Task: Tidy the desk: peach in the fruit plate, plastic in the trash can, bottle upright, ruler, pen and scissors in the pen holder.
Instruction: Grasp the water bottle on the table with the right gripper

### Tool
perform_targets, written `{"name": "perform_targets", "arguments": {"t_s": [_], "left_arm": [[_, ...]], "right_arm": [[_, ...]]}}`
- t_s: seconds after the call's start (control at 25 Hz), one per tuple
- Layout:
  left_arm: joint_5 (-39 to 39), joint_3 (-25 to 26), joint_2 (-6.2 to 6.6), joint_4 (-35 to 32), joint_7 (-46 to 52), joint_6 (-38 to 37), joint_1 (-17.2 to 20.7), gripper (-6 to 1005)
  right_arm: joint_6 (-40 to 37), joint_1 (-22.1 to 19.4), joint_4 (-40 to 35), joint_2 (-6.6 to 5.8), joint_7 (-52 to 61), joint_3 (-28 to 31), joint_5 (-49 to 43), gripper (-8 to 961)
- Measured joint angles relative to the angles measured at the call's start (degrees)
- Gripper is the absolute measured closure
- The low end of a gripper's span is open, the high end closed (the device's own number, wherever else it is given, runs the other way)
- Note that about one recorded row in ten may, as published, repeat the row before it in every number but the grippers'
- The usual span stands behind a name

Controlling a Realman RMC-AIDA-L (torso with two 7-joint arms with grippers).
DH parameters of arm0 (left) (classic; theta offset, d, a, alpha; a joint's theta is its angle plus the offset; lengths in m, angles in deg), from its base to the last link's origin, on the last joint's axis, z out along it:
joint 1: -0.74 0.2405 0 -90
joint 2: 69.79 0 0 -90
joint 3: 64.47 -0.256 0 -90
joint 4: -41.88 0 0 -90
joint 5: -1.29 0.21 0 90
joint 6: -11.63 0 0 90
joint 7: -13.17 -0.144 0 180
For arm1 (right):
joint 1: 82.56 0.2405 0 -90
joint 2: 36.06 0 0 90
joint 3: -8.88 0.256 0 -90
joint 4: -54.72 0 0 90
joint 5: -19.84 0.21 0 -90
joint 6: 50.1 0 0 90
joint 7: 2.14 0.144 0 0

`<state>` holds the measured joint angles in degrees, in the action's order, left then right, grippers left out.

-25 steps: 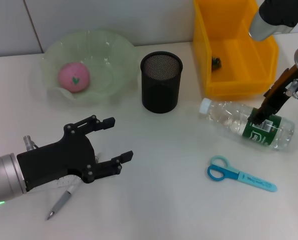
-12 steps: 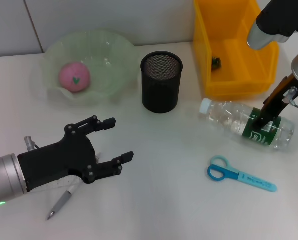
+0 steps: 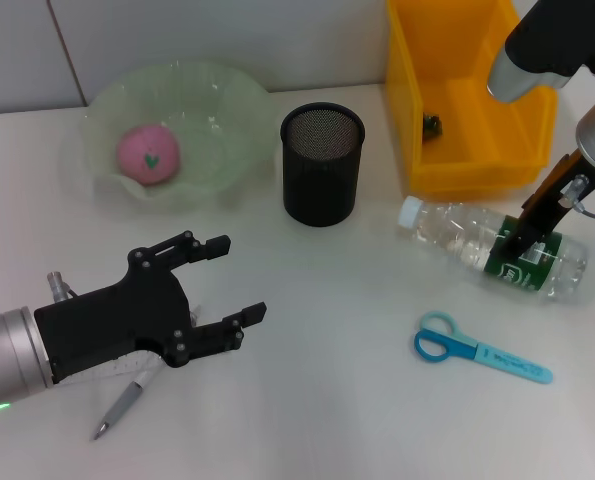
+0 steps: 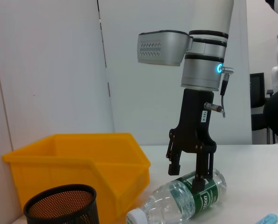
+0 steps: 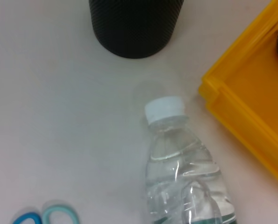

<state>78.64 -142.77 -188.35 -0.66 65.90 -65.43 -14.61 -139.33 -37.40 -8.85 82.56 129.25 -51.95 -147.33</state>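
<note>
Since a second ago only my right arm has shifted, its upper housing drifting a little left and toward me over the yellow bin, while my right gripper has stayed down on the green label of the bottle. From the left wrist view its two fingers stand spread to either side of the bottle's label end, one tip against the label, the other hanging just off the far side, so the jaws are parted around it rather than clamped.

That bottle lies on its side on the desk, white cap pointing toward the black mesh pen holder, close in front of the bin. Near it, toward me, lie the blue scissors, well apart from the holder.

My left gripper hangs low over the near left of the desk, fingers spread wide and holding nothing. Under it lie the pen and a pale ruler, mostly hidden by the hand.

Farther back on the left, the peach sits inside the green fruit plate.
</note>
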Motion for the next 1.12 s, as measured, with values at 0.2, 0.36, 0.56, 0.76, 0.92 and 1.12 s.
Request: {"name": "perform_targets", "arguments": {"t_s": [0.2, 0.36, 0.56, 0.76, 0.92, 1.12], "left_arm": [[0.0, 0.0, 0.0, 0.0, 0.0, -0.02, -0.05, 203], [0.0, 0.0, 0.0, 0.0, 0.0, -0.02, -0.13, 203], [0.0, 0.0, 0.01, 0.0, 0.0, -0.02, -0.2, 203], [0.0, 0.0, 0.08, 0.0, 0.01, 0.03, -0.21, 204], [0.0, 0.0, 0.09, -0.01, 0.0, 0.03, -0.2, 204], [0.0, 0.0, 0.09, 0.07, 0.01, 0.03, -0.2, 204]], "right_arm": [[1.15, -0.05, 0.71, -0.15, 0.02, -0.08, 0.01, 155], [2.09, 0.0, 1.9, -0.16, -0.02, -0.36, 0.01, 155], [3.64, 0.38, 4.33, -0.21, -0.09, -2.3, 0.01, 155], [5.78, 0.57, 6.24, -0.23, 0.42, -4.25, -0.05, 155], [6.08, 0.67, 6.63, -0.24, 0.45, -4.39, -0.07, 155], [6.42, 0.71, 7.1, -0.16, 2.33, -4.31, -0.08, 156]]}}
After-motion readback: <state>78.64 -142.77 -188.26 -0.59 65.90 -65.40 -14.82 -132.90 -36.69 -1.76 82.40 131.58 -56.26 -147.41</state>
